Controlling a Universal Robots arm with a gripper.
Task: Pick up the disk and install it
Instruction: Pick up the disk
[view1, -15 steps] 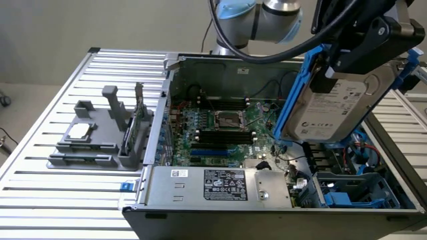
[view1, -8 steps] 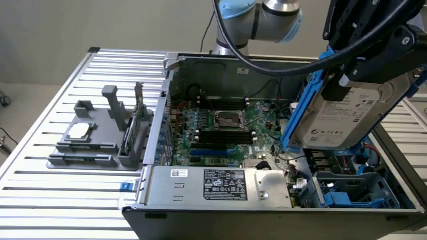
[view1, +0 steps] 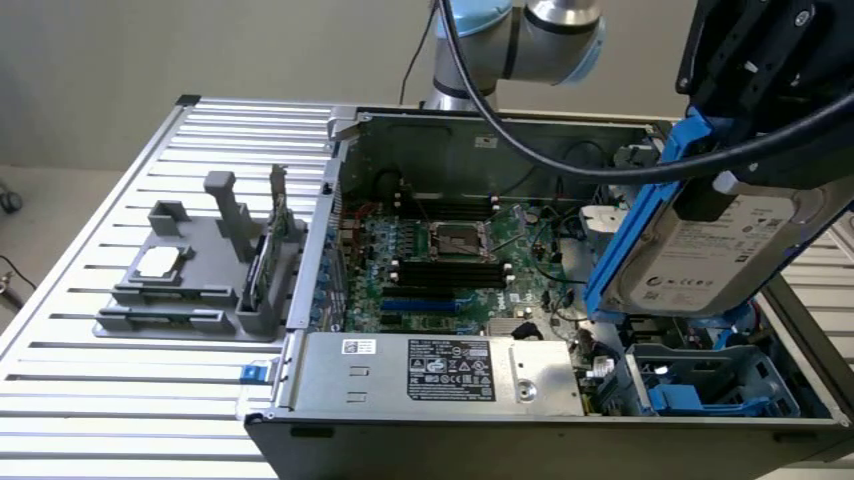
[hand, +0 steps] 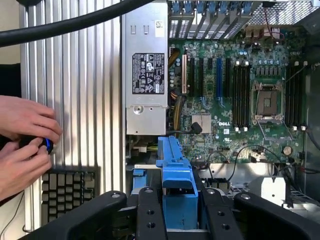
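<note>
The disk, a silver-grey hard drive with a white label in a bright blue carrier bracket, hangs tilted on edge above the right side of the open computer case. My gripper comes down from the upper right and is shut on the disk. In the wrist view the blue carrier sits clamped between the black fingers, over the case's corner. Below the disk, a blue drive bay lies in the case's near right corner.
The case holds a motherboard and a grey labelled power-supply box along its near wall. On the exterior view's left, a grey fixture carries a small silver chip. In the wrist view, a keyboard lies on the slatted table, and a person's hands are over its left edge.
</note>
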